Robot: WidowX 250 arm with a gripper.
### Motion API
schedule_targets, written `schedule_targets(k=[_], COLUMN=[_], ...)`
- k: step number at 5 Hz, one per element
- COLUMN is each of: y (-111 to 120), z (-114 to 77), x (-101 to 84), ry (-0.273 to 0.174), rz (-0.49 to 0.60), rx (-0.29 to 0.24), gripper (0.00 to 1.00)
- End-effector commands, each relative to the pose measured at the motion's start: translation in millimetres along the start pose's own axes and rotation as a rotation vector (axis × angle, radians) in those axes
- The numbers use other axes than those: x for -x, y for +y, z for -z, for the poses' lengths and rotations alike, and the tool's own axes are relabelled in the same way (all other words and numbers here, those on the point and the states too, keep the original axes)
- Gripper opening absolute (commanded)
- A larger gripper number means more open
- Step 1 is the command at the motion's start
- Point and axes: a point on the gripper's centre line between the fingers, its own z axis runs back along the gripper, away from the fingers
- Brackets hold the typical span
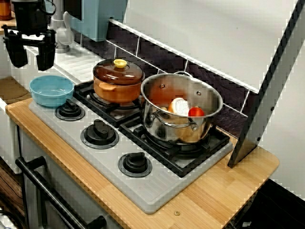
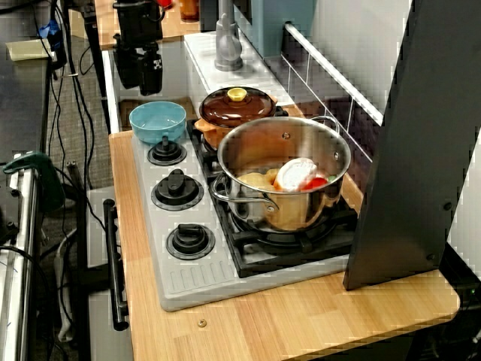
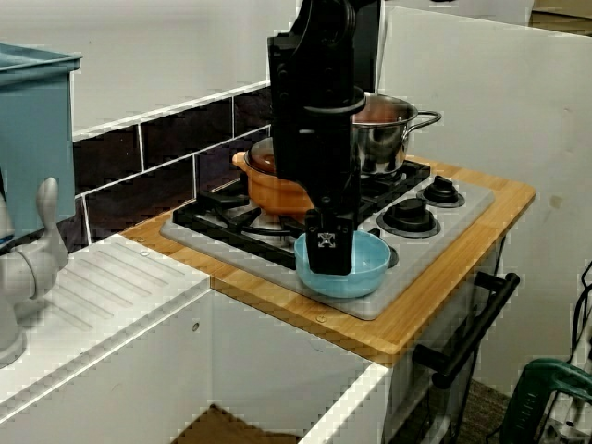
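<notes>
Blue bowl [image 1: 51,89]: light blue, round, smooth-walled, plain rim. It stands upright and level with its mouth up. The inside is bare in the view from above. It sits on the end corner of the grey stove panel [image 1: 162,188], at the end away from the steel pot [image 1: 157,126]. The end knob [image 1: 69,110] is just beside it. The lidded orange pot [image 1: 117,81] is near but apart, with a burner grate between them.

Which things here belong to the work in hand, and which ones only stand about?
In hand: gripper, fingers open and empty; blue bowl, the nearest thing to it.
Standing about: lidded orange pot; steel pot with food inside; stove; faucet.
</notes>
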Motion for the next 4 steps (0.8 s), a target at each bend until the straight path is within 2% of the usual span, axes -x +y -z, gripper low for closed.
schedule_targets(k=[1,2,4], y=[-8.8,-13.6,-3.1], z=[2.9,6.1,13.6], x=[-0.7,0.5,-8.8], ry=[-0.049,-0.045,0.015], rz=[-0.026,-0.015,-0.009], rx=[0.009,0.004,-0.008], gripper=[1.0,1.0,1.0])
